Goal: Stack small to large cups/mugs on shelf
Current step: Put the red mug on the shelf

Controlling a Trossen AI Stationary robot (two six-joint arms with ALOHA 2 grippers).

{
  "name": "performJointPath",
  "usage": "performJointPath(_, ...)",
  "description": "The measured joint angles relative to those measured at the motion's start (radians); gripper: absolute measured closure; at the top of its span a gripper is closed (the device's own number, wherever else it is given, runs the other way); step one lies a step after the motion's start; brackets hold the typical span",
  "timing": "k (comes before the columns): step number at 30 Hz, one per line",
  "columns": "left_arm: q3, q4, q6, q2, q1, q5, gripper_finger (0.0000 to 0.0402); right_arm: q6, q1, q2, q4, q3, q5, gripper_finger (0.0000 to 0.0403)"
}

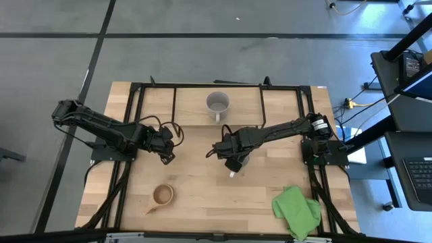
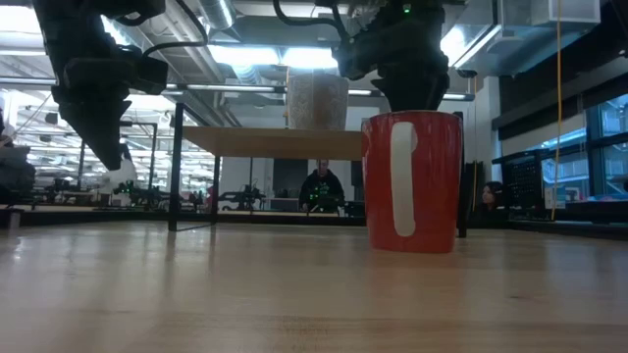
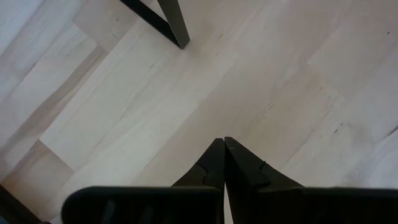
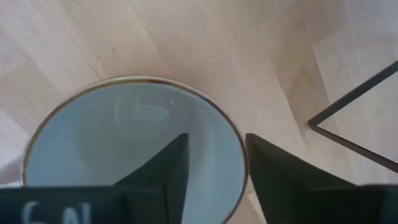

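The red mug [image 2: 412, 181] with cream inside [image 4: 112, 143] stands upright on the tabletop, its handle toward the near edge. My right gripper [image 4: 214, 140] comes down on it from above and is open. One finger is inside the mug and one outside, astride the rim [image 4: 231, 134], and I see no touch. The grey mug [image 1: 217, 103] stands on the shelf [image 2: 265, 142]. The small tan wooden cup [image 1: 162, 196] sits on the table near the near edge. My left gripper [image 3: 222, 142] is shut and hovers over bare table left of the red mug.
A green cloth [image 1: 297, 210] lies crumpled at the near right corner. The shelf's thin black legs [image 2: 177, 172] stand on the table around its far middle. Bare wood lies between the wooden cup and the red mug. People sit in the room behind.
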Motion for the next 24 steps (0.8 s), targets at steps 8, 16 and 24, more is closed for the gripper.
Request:
performJointPath(8,0.000,0.000,0.000,0.000,0.000,-0.002,0.0401,0.010,0.005,0.000,-0.006,0.036,0.044,0.0209)
performJointPath(16,0.000,0.103,0.036,0.000,0.000,0.018,0.0401,0.105,0.017,0.000,-0.086,0.181,0.113,0.0208)
performJointPath(24,0.000,0.433,0.161,0.068,0.061,0.049,0.0401,0.416,0.112,0.000,-0.229,0.417,0.302,0.0208)
